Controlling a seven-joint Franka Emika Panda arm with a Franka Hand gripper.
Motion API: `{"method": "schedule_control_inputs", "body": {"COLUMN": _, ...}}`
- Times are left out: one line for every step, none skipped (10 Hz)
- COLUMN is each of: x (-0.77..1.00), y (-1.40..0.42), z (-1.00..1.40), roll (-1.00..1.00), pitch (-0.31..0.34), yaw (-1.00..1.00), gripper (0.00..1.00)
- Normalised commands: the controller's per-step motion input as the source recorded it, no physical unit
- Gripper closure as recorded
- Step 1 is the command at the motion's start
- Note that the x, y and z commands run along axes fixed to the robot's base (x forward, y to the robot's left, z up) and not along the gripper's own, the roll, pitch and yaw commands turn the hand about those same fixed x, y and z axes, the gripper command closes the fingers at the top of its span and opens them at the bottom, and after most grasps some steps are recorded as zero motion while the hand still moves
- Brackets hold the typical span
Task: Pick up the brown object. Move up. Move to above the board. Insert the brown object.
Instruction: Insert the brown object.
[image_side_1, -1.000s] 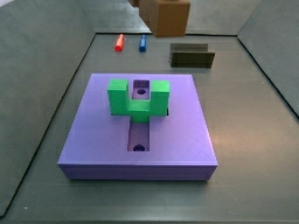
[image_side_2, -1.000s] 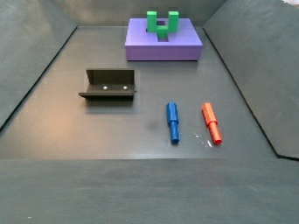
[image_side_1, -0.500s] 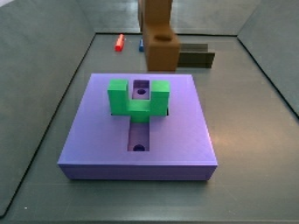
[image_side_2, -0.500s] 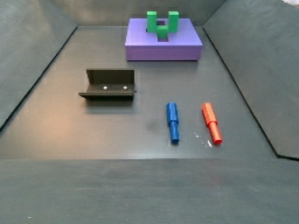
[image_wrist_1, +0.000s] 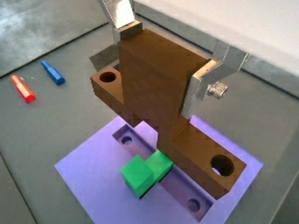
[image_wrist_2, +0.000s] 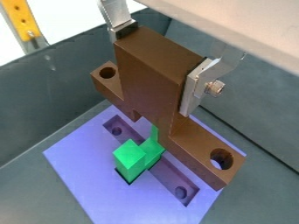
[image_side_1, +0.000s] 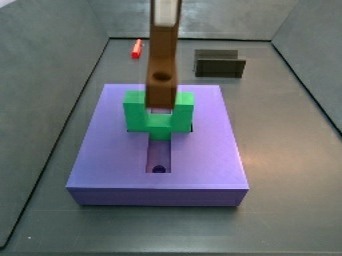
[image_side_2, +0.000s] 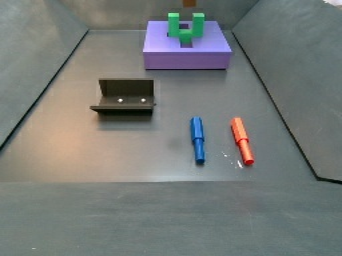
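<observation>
Brown object (image_wrist_1: 158, 105) clamped between the closed fingers (image_wrist_1: 205, 77) of the gripper (image_wrist_2: 158, 45), hanging in the air above the board (image_side_1: 207, 150) and its green block (image_side_1: 156, 117). Board near one end of the table (image_side_2: 80, 130); blue and red pens (image_side_2: 198, 139) toward the opposite end.

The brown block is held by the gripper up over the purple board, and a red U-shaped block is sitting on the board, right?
Nearly. The U-shaped block on the board is green, not red, as both side views show. The gripper does hold the brown block above the board.
</observation>
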Motion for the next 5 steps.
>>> {"method": "schedule_control_inputs", "body": {"x": -0.01, "y": -0.12, "z": -0.46, "roll": 0.0, "pitch": 0.0, "yaw": -0.19, "gripper": 1.0}}
{"method": "schedule_control_inputs", "body": {"x": 0.0, "y": -0.13, "z": -0.43, "roll": -0.01, "pitch": 0.0, "yaw": -0.15, "gripper": 1.0}}
{"method": "schedule_control_inputs", "body": {"x": 0.01, "y": -0.18, "z": -0.42, "roll": 0.0, "pitch": -0.001, "yaw": -0.1, "gripper": 1.0}}
{"method": "schedule_control_inputs", "body": {"x": 0.0, "y": -0.15, "z": -0.43, "roll": 0.04, "pitch": -0.014, "yaw": -0.11, "gripper": 1.0}}
{"method": "schedule_control_inputs", "body": {"x": 0.04, "y": -0.1, "z": -0.42, "roll": 0.05, "pitch": 0.0, "yaw": -0.11, "gripper": 1.0}}
